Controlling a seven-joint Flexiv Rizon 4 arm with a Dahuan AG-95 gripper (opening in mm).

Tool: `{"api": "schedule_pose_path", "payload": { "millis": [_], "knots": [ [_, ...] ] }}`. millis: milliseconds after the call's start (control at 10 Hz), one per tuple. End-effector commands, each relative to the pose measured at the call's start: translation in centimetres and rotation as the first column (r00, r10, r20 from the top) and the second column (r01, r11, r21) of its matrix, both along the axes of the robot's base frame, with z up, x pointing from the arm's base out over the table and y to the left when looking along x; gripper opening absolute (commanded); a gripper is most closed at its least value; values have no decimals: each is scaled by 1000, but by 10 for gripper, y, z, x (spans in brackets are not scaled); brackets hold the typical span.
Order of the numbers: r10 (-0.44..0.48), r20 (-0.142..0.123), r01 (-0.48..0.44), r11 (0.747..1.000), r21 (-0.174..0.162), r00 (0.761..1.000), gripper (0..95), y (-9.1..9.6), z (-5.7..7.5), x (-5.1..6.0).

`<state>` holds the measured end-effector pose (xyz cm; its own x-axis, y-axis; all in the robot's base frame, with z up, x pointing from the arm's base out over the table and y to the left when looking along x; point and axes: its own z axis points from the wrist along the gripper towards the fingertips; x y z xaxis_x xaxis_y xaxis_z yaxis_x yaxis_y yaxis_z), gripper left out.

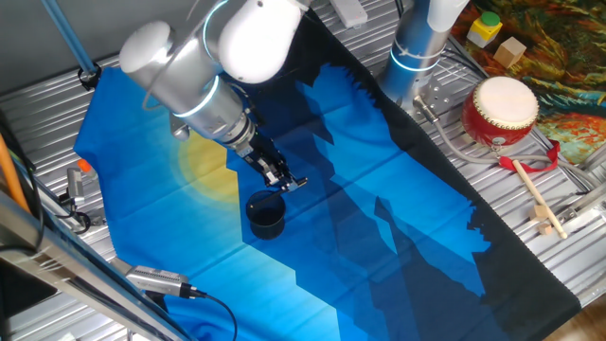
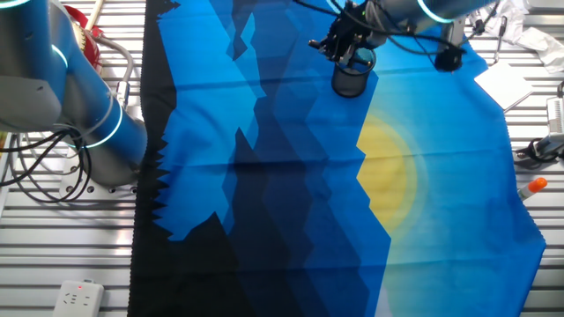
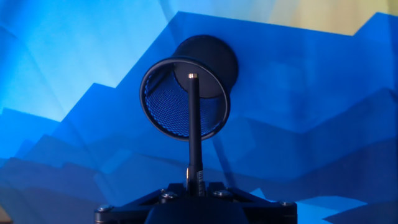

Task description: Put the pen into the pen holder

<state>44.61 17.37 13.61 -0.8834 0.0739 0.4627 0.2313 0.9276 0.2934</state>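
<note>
So the gripper (image 1: 281, 180) is clamped on the pen (image 3: 194, 127), which sticks out sideways across the fingers in the hand view, tip lined up over the open mouth of the holder (image 3: 185, 98). The holder's a dark mesh cup standing upright on the blue cloth (image 1: 379, 237), right below the gripper, next to the yellow patch. Can't tell if the tip is past the rim. Over on the bare bench (image 1: 530, 256) there's a red drum (image 1: 500, 111) and a drumstick (image 1: 536, 194), close together.
</note>
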Motion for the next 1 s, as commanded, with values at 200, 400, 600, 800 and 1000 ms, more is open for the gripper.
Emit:
{"api": "schedule_pose_path", "payload": {
  "millis": [200,400,600,800,1000],
  "knots": [
    [0,0,0,1000,18,1000,0,1,-5,-2],
    [0,0,0,1000,28,1000,0,0,-8,-4],
    [0,1,0,999,44,1000,0,-2,-10,-5],
    [0,1,0,999,50,1000,0,-4,-11,-6],
    [16,16,-16,1000,22,1000,0,-4,-11,-6]
  ]
}}
